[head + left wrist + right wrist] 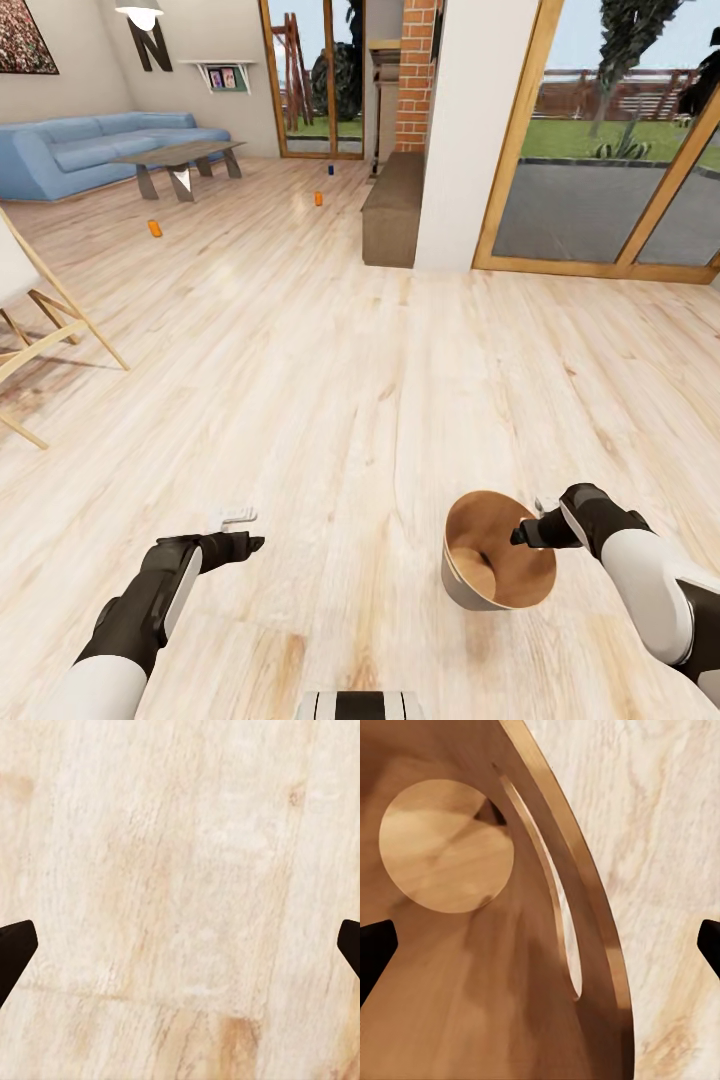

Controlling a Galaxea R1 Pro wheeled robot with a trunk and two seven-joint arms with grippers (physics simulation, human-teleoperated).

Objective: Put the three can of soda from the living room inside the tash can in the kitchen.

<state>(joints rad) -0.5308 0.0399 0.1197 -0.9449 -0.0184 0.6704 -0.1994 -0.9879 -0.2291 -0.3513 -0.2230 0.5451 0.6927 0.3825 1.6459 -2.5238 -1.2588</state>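
The tash can (497, 552) has its rim between the open jaws of my right gripper (527, 532) over the light wood floor (380, 380), tilted so its coppery inside is facing up and toward the head camera — nothing is lying in it. The right wrist view is looking down into the bin past its rim and slot handle (551, 881) with the fingertips spread wide at the frame's edges, so the jaws have not closed on the rim yet. The left gripper (240, 530) is hanging empty to the bin's left, jaws wide apart over bare boards.

Far beyond the bin, the cans are waiting on the living-room floor: an orange can (154, 228) lying well off to its left, a second orange can (318, 198) standing straighter ahead, and a dark blue can (329, 169) just behind that one, near the coffee table (180, 157) and blue sofa (90, 150).

My judgement — the carry has not begun. Doing it well means keeping the bin level while rolling forward, stopping short of the cans, and freeing the left gripper for picking.
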